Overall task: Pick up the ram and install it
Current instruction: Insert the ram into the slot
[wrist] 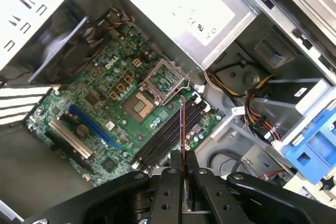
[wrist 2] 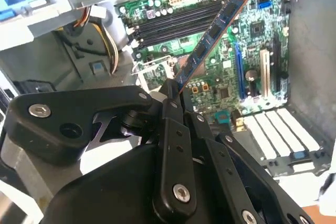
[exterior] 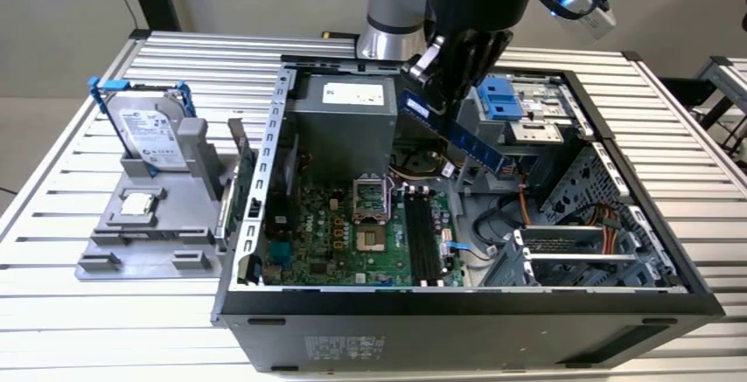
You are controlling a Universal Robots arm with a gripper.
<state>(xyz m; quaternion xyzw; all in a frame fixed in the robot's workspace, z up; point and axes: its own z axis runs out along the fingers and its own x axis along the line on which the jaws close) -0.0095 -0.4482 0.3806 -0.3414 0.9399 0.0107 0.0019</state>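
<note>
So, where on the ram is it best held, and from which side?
Probably near the middle of one long edge, pinching its two flat faces, coming from above, across its length, as the gripper holds the ram now. It is thin and flat, and that grip leaves its other long edge free for the black slots.

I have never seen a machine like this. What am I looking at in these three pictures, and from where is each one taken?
This is one robot arm working over an open computer case that lies on a slatted metal table. The exterior view comes from a camera standing off the arm. Both wrist views come from cameras riding on the arm, so they look past its black tool into the case. The tool is shut on the ram, a thin bluish stick, held tilted over the green motherboard and its long black slots. At the exterior view's left, a grey holder carries a silver hard drive and a small square chip.
</note>
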